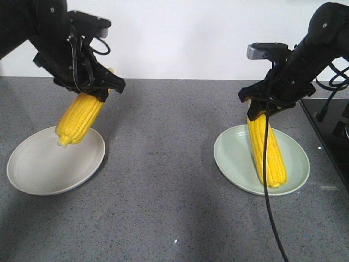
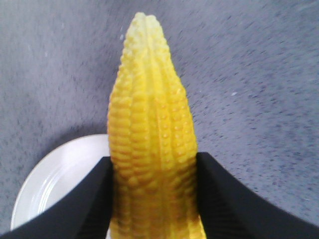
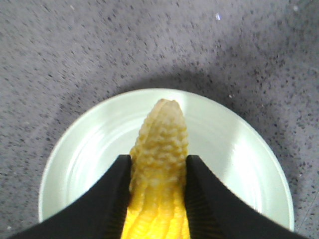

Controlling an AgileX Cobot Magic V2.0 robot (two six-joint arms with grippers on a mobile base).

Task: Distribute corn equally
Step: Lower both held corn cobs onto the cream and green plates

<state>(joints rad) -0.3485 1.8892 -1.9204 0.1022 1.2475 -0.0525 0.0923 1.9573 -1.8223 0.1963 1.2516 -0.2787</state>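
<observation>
Jaws of left gripper (image 1: 90, 87) grasping corn cob (image 1: 79, 118) above white plate (image 1: 38, 169) rim; right gripper (image 1: 267, 103) grasping second cob (image 1: 267, 150) over green plate (image 1: 232, 158); bare desk (image 1: 158, 174) between.

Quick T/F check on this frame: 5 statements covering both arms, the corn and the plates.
1. Each gripper holds one corn cob. True: the left gripper grips the left cob, the right gripper grips the right cob.
2. The left cob lies flat on the white plate. False: it hangs tilted above the plate, thick end down.
3. The right cob's lower end is over the green plate. True; whether it touches cannot be told.
4. A third cob lies on the grey counter between the plates. False: only two cobs show.
5. Both plates are the same colour. False: one is white, the other pale green.
</observation>
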